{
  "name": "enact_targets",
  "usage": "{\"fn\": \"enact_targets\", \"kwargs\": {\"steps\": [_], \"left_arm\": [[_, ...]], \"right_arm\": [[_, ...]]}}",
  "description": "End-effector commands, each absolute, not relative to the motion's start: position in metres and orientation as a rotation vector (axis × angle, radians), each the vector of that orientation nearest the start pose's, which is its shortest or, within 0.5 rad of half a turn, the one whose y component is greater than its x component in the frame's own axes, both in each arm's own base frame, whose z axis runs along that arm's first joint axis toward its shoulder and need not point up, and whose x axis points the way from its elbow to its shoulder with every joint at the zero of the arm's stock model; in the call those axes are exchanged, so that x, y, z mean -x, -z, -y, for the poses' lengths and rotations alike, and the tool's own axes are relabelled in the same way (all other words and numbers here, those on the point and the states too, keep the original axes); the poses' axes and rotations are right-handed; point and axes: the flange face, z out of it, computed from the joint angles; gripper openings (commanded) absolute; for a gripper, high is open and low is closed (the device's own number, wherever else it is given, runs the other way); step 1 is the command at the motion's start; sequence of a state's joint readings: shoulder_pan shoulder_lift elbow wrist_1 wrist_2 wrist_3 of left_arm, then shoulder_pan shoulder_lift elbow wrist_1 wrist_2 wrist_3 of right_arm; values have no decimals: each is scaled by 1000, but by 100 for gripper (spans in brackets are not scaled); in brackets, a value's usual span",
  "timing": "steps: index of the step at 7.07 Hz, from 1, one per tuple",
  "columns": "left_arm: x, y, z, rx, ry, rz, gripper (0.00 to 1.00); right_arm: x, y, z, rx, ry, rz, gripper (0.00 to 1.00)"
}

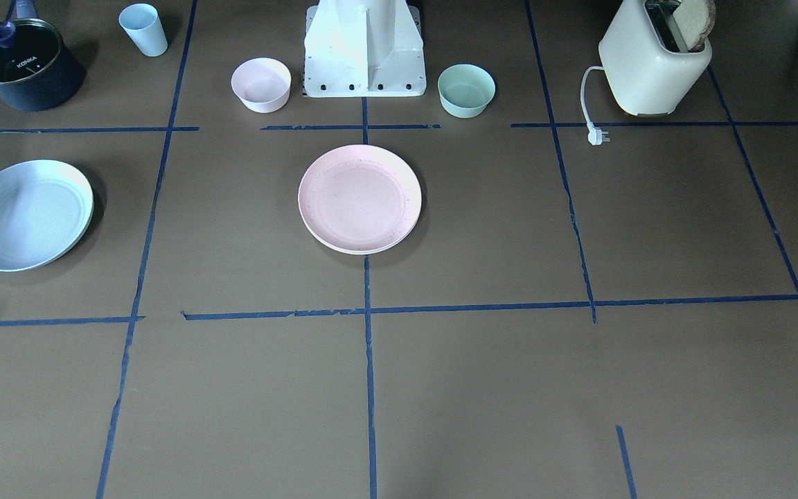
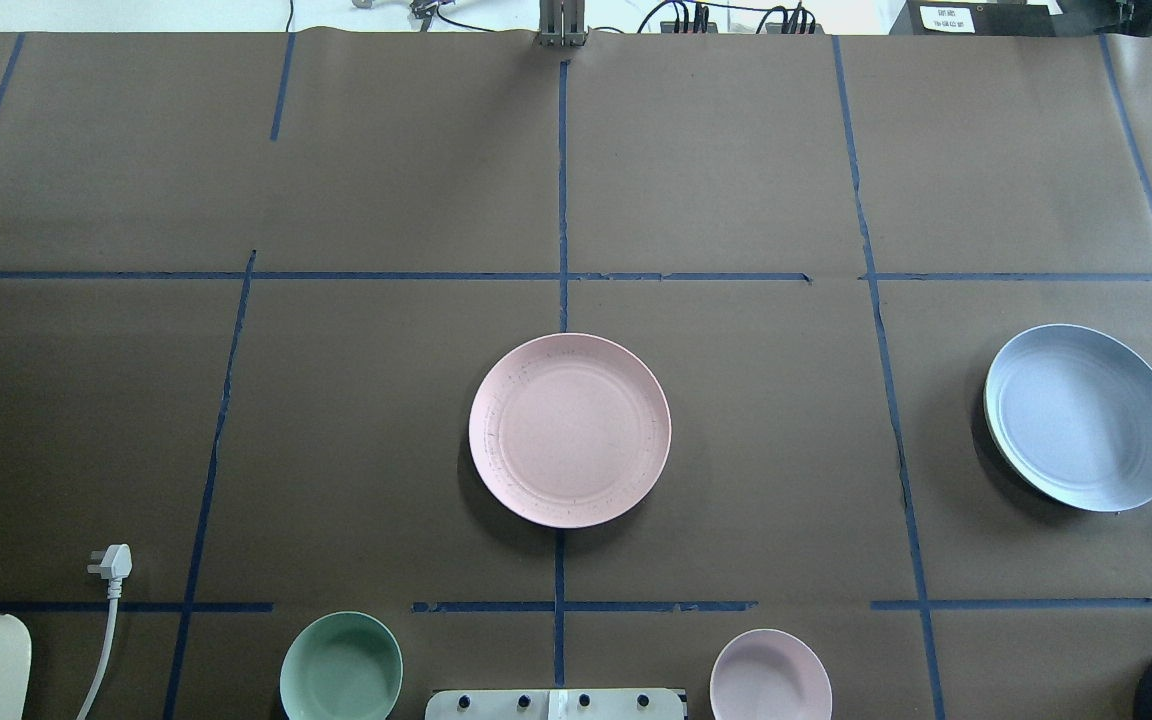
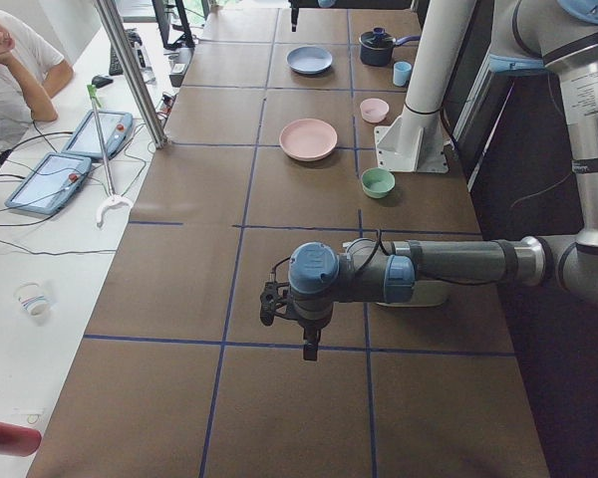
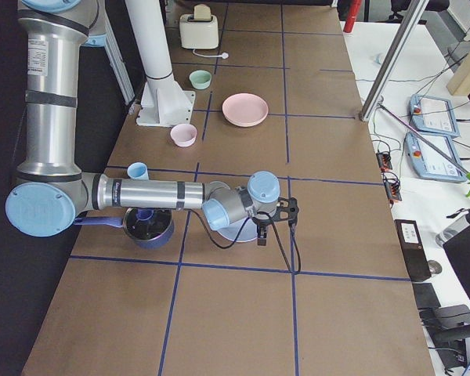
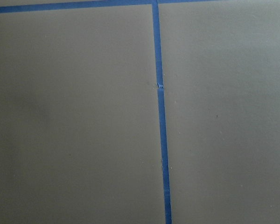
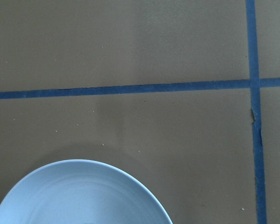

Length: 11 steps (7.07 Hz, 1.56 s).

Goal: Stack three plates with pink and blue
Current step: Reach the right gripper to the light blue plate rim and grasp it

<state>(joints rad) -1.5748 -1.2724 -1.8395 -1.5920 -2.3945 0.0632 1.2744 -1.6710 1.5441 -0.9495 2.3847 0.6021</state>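
Note:
The pale pink plate [image 1: 359, 199] lies at the table's middle, also in the overhead view [image 2: 569, 430]. The light blue plate [image 1: 25, 215] lies on the robot's right [image 2: 1083, 417]; no cream plate is in view. The right gripper [image 4: 262, 235] hovers above the blue plate's outer edge [image 6: 84, 196]; a dark piece of it shows at the overhead view's right edge. The left gripper [image 3: 309, 349] hangs over bare table far from the plates. Both are open.
A pink bowl [image 1: 261, 84] and a mint-green bowl [image 1: 466, 89] flank the robot base [image 1: 364, 48]. A blue cup [image 1: 143, 29] and a dark pot [image 1: 25, 66] stand near the blue plate. A toaster [image 1: 655, 62] with a loose plug [image 1: 596, 135] is on the robot's left.

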Motion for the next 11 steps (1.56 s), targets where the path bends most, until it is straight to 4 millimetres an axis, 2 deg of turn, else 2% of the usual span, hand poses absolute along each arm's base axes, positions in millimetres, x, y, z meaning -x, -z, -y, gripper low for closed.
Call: {"fn": "enact_targets", "kwargs": {"steps": [1,2,3,4,5,8,9,11], "left_arm": [[62,-645,368,-22,-36,-824,100],[62,-644,368,-23,-37,-823,100],[62,-642,368,-28,-38,-823,100],[62,-641,368,-29,-39,-823,100],[62,-641,368,-29,-39,-823,100],[62,-643,367,-25,-39,-823,100],[62,-644,367,-24,-38,-823,100],[62,-646,367,-20,-36,-824,100]], "right_arm": [[112,-702,439,-103,-95,959,98],[113,-717,421,-87,-82,958,96],[111,-724,410,-66,-79,958,59],[109,-726,403,-65,-71,957,16],[108,-720,402,-73,-67,962,2],[109,-709,404,-80,-72,975,0],[113,-683,407,-79,-75,1016,0],[126,-610,419,-61,-136,1121,0]]}}
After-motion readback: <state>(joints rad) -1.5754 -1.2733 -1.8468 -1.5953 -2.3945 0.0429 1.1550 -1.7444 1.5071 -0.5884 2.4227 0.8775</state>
